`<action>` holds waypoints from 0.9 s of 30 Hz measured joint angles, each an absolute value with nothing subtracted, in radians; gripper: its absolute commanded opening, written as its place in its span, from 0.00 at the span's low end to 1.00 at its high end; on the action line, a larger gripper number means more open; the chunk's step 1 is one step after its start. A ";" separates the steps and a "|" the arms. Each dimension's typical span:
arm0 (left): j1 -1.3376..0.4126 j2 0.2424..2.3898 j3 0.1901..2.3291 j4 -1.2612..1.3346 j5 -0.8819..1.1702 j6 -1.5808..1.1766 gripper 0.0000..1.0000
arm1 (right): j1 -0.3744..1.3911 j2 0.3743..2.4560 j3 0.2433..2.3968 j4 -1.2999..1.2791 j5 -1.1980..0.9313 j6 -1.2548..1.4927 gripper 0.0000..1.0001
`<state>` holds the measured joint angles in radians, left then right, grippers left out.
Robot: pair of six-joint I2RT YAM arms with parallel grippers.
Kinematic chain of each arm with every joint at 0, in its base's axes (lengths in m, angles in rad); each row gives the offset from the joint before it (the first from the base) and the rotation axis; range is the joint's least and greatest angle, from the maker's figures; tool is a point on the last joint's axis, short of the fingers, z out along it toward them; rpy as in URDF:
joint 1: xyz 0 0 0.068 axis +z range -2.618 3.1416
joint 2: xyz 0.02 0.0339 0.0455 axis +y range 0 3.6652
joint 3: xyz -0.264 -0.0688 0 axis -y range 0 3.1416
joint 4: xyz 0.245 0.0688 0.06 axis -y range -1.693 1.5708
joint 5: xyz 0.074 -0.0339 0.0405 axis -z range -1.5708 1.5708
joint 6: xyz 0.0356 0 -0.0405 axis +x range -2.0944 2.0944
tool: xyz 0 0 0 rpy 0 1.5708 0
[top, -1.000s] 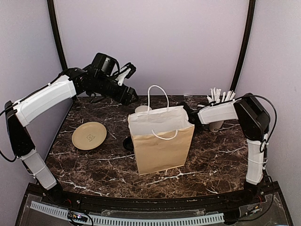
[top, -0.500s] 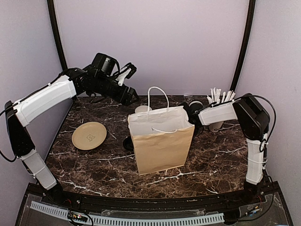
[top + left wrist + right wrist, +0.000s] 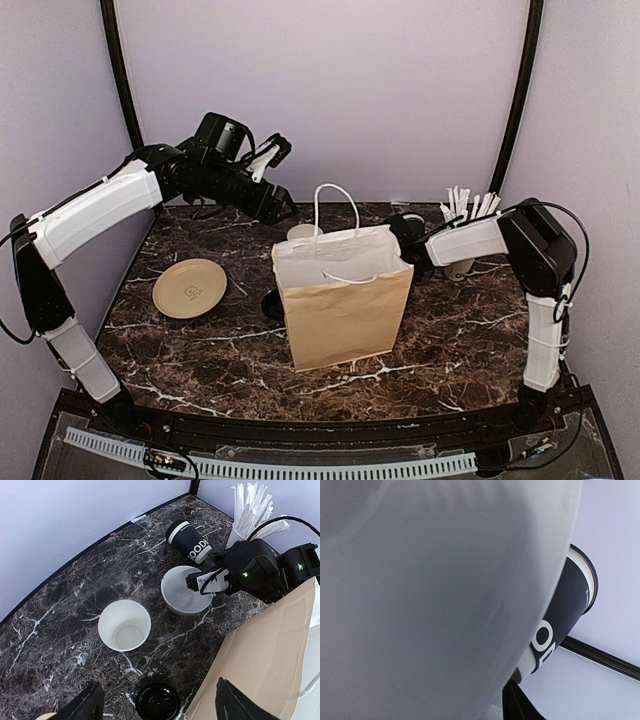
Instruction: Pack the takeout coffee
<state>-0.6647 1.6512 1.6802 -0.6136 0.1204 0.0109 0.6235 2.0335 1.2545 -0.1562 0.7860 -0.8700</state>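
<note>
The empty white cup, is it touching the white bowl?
Apart. The left wrist view shows the empty white cup and white bowl with dark marble table between them.

Top external: fixed high behind the arm bases, facing forward and down over the whole table (image 3: pixel 470 330) to the back wall. Distant view.

Left wrist: high up, aimed steeply down between the left gripper (image 3: pixel 160 704) jaws. Ahead of them are the white bowl (image 3: pixel 182 600), the coffee cup (image 3: pixel 189 540) and the right gripper (image 3: pixel 204 581).

Right wrist: very close. The bowl's wall fills the frame, with the cup just beyond the jaws.

Both wrist views share the bowl and cup. Top and left wrist views share the paper bag (image 3: pixel 345 310).
</note>
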 measured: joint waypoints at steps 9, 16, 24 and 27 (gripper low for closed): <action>-0.665 1.653 1.680 -0.614 0.126 0.010 0.79 | 0.594 2.053 1.254 -0.052 0.801 -0.935 0.19; -0.665 1.661 1.680 -0.614 0.135 0.010 0.79 | 0.579 2.067 1.222 0.081 0.821 -1.006 0.00; -0.665 1.661 1.681 -0.614 0.136 0.010 0.79 | 0.579 2.025 1.182 0.179 0.840 -1.073 0.00; -0.665 1.661 1.685 -0.614 0.133 0.010 0.79 | 0.579 1.948 1.185 0.177 0.839 -1.081 0.00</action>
